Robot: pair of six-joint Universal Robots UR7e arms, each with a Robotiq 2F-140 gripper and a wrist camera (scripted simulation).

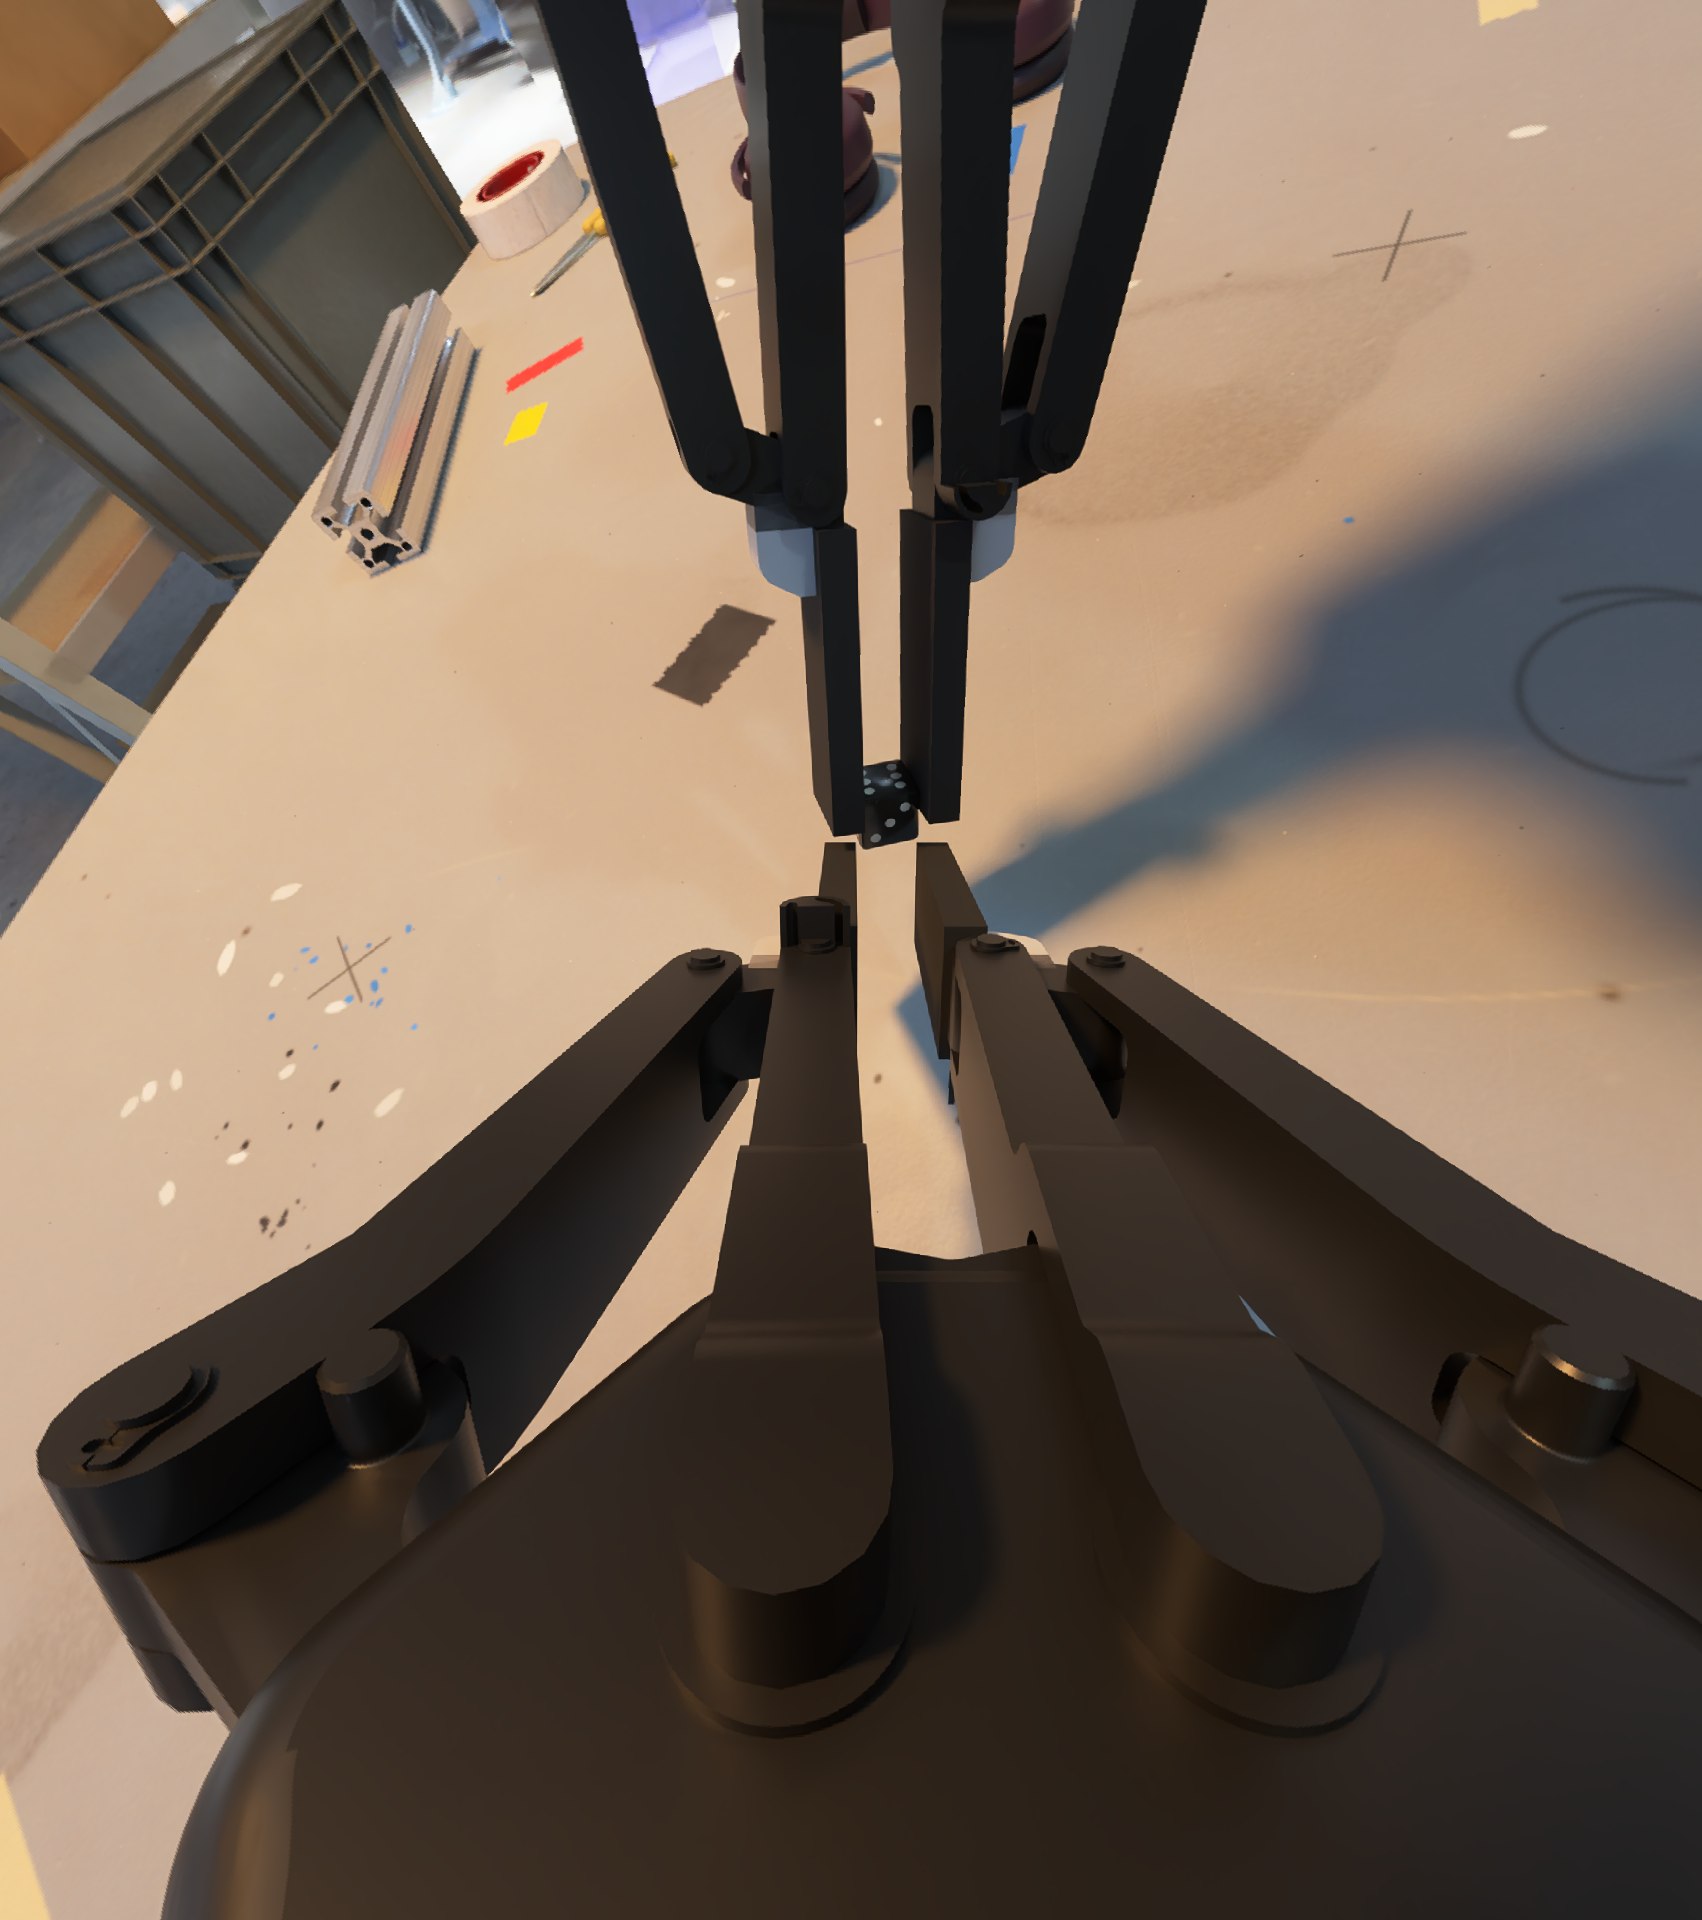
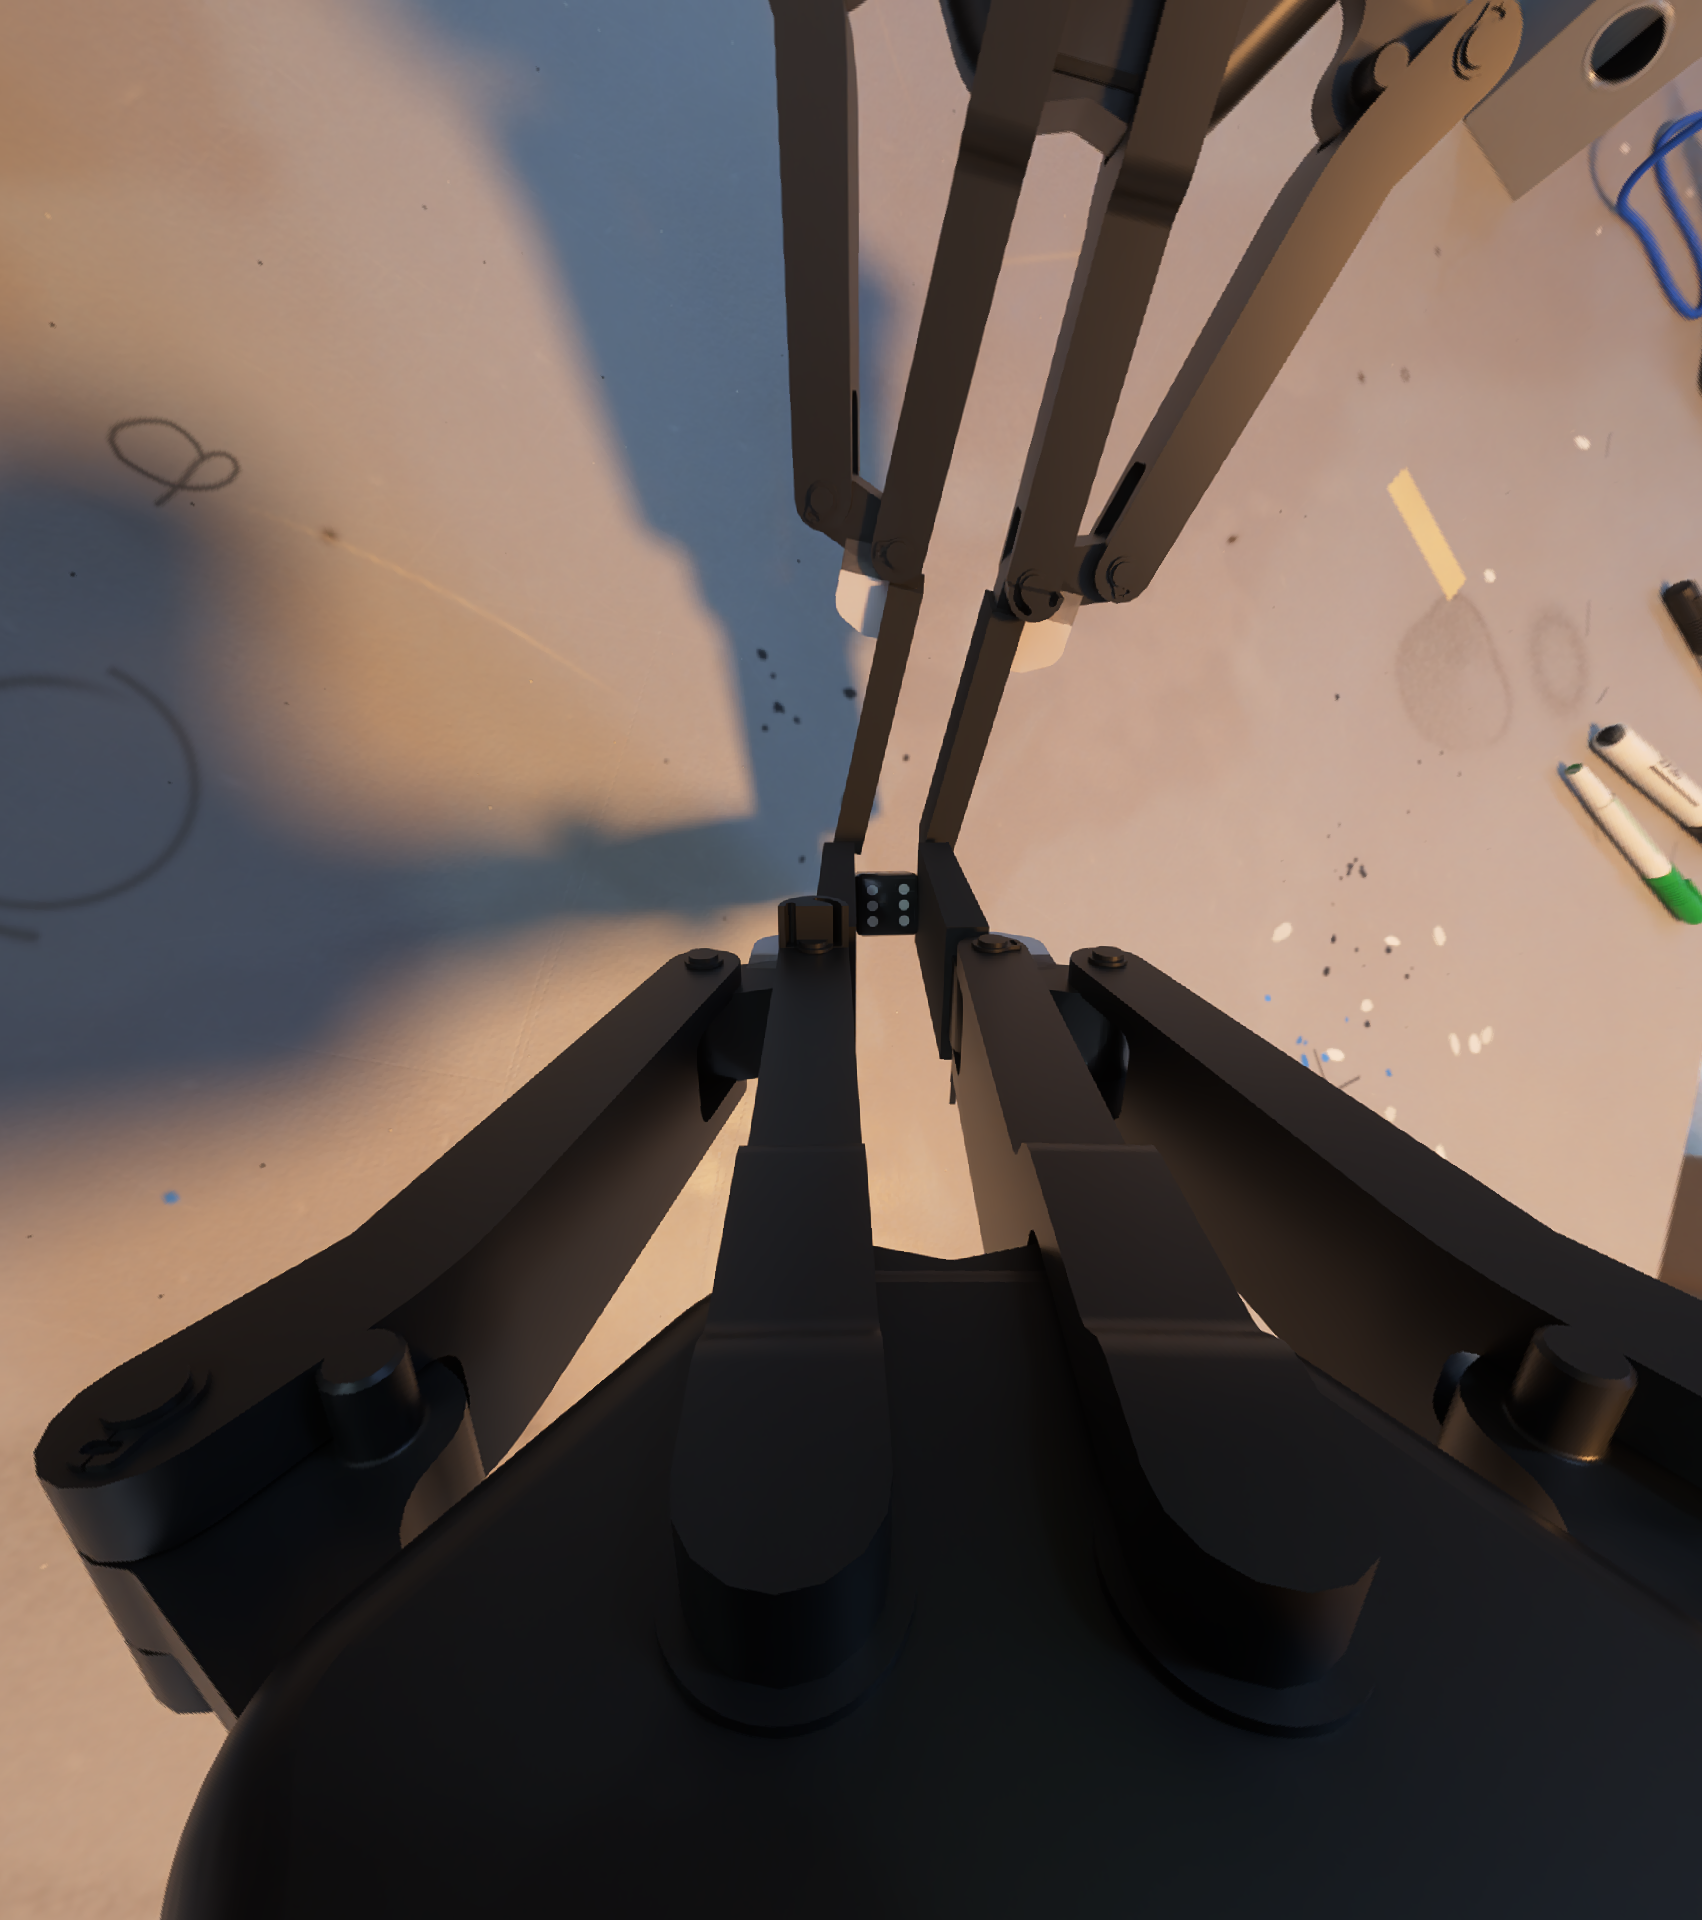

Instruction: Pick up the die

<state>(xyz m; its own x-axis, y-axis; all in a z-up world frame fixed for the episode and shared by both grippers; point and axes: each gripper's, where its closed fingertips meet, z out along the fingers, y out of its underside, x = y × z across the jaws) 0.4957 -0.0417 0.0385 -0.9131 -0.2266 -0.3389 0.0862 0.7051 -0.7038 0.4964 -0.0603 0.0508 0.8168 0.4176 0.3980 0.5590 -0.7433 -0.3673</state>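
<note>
Black with white pips, the die (image 2: pixel 885 903) sat clamped between the two jaws of the right gripper (image 2: pixel 885 883), right at their tips. In the right wrist view its face with six pips looked toward the camera. In the left wrist view the same die (image 1: pixel 886 802) showed at the end of the right gripper (image 1: pixel 886 821), which came down from above in that picture.

The left gripper (image 1: pixel 883 868) had its tips just beside the die, facing the right gripper tip to tip. Its jaws stood a little apart, with a narrow gap between them, and they held nothing. The gap looked about as wide as the die. Whether the die touched the tabletop (image 1: pixel 411 779) or hung above it, I cannot tell.

Far from the die, in the left wrist view, an aluminium profile (image 1: pixel 400 436) lay on the tabletop, and beyond it a grey crate (image 1: pixel 172 260) and a roll of tape (image 1: pixel 525 197). In the right wrist view, three markers (image 2: pixel 1657 800) lay well apart from the die toward the tabletop edge, one with a green cap. A blue cable (image 2: pixel 1678 208) curled farther away from the die than the markers.
</note>
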